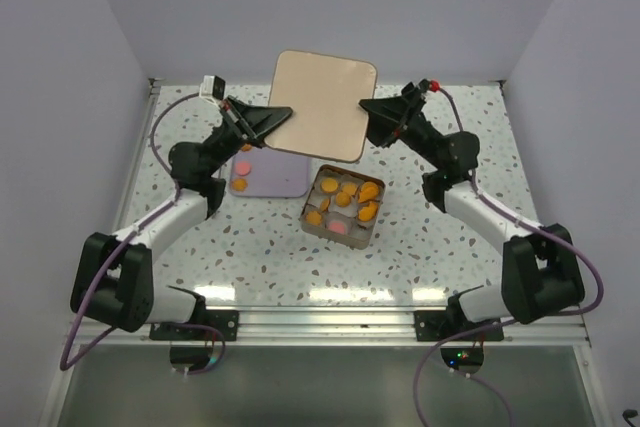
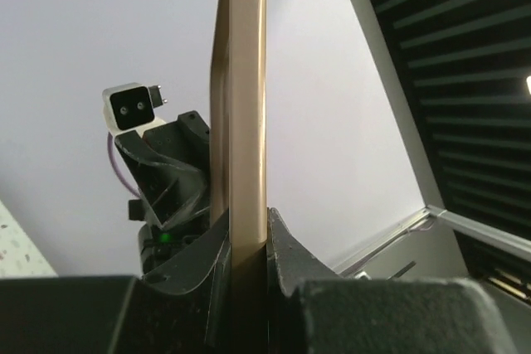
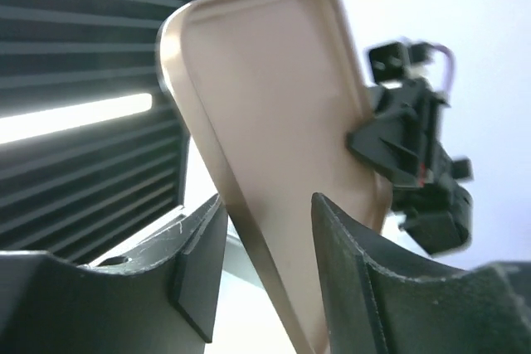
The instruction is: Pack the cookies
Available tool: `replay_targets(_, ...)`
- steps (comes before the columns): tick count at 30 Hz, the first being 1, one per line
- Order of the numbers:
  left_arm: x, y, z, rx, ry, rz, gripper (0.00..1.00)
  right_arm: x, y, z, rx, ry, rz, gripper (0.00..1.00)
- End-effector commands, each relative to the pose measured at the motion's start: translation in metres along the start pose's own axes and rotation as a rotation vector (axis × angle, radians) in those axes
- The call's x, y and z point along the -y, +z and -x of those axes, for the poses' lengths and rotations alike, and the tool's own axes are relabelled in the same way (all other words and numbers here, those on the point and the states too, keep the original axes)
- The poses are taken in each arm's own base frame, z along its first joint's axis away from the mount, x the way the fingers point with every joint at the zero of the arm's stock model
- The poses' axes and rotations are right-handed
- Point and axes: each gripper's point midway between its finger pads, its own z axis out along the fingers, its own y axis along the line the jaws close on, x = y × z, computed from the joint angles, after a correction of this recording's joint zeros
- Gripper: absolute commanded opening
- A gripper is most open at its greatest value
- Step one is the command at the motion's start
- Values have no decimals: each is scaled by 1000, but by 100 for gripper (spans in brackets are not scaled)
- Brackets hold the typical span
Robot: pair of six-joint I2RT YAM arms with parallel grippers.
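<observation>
From above, I see most cookies (image 1: 345, 197) sitting in the tin (image 1: 306, 217), while the raised lid (image 1: 322, 102) hides part of the lilac tray (image 1: 275, 185). Left wrist: the left gripper (image 2: 247, 223) pinches the lid's edge. Right wrist: the right gripper (image 3: 265, 213) is spread and straddles the lid loosely.

Gold lid (image 2: 246, 122) is seen edge-on and upright, clamped at its lower edge between the left gripper (image 2: 248, 234) fingers. Right gripper (image 2: 170, 180) is seen behind, just left of the lid, with a white wrist camera (image 2: 131, 105) above it. Dark slatted panel (image 2: 465, 55) is seen at right.
</observation>
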Motion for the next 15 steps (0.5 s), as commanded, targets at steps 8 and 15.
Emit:
replay_targets(8,-54,-23,-25,-214,225,314,0,104,-77,-2,9,-141,-932,17)
replay_targets(15,-100,-39,-32,-286,199,438,21,135,-100,-10,15,-52,-953,10)
